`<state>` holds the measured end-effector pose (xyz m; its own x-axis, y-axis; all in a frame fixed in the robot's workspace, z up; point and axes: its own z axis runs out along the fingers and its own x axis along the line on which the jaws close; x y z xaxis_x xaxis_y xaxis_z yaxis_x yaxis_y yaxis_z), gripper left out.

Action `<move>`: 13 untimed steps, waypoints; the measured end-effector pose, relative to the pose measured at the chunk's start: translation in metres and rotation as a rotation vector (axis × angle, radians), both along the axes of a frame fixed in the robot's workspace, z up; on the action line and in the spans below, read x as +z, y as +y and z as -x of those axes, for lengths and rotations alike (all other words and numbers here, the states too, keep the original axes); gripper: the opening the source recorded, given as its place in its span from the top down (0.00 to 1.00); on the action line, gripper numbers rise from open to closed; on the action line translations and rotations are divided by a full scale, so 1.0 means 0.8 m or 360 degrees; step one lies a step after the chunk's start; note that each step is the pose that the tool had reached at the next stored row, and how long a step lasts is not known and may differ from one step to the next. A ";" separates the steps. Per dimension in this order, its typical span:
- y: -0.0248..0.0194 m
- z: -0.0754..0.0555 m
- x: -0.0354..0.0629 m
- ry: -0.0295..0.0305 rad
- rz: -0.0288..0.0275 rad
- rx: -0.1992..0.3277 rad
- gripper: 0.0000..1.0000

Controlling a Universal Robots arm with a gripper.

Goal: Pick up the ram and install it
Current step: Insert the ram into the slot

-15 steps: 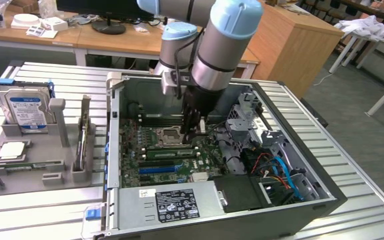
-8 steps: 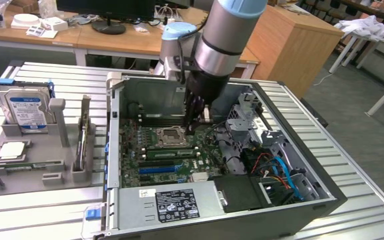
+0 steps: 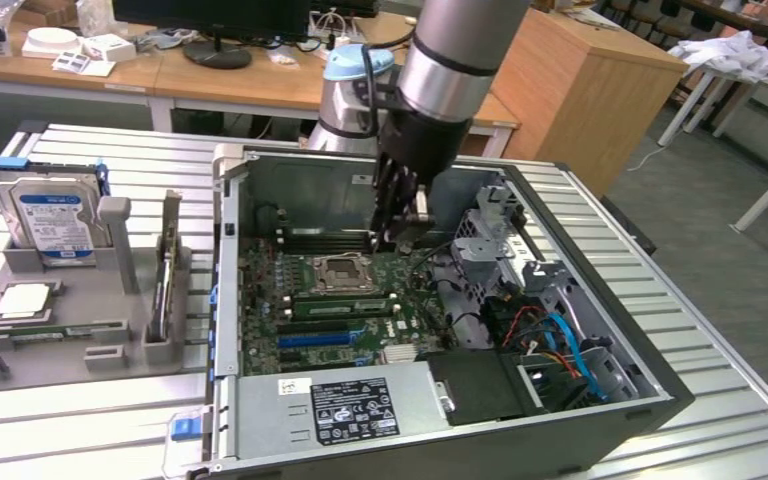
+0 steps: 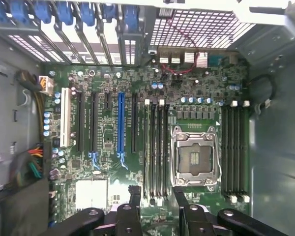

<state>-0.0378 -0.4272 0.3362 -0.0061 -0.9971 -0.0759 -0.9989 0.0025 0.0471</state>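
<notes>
The ram, a narrow green stick with dark chips, rests in the second slot from the front of a grey holder at the exterior view's left, outside the computer case. My gripper hangs inside the open case, just above the motherboard and far from the ram. In the wrist view the gripper is open with nothing between its black fingers. It hovers over the long memory slots beside the empty processor socket. A green strip lies along the slots near that socket.
The holder also carries a silver hard drive with a blue label, a square processor chip and a thin board standing on edge. Drive cages and cables crowd the case at the exterior view's right. A power supply fills its front.
</notes>
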 end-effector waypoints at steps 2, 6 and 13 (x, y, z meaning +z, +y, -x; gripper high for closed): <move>0.0000 0.000 0.008 -0.00001 -0.00002 0.0000 0.62; 0.0000 0.000 0.021 -0.00002 -0.00001 0.0000 0.62; 0.0000 0.000 0.031 -0.00005 -0.00003 0.0000 0.62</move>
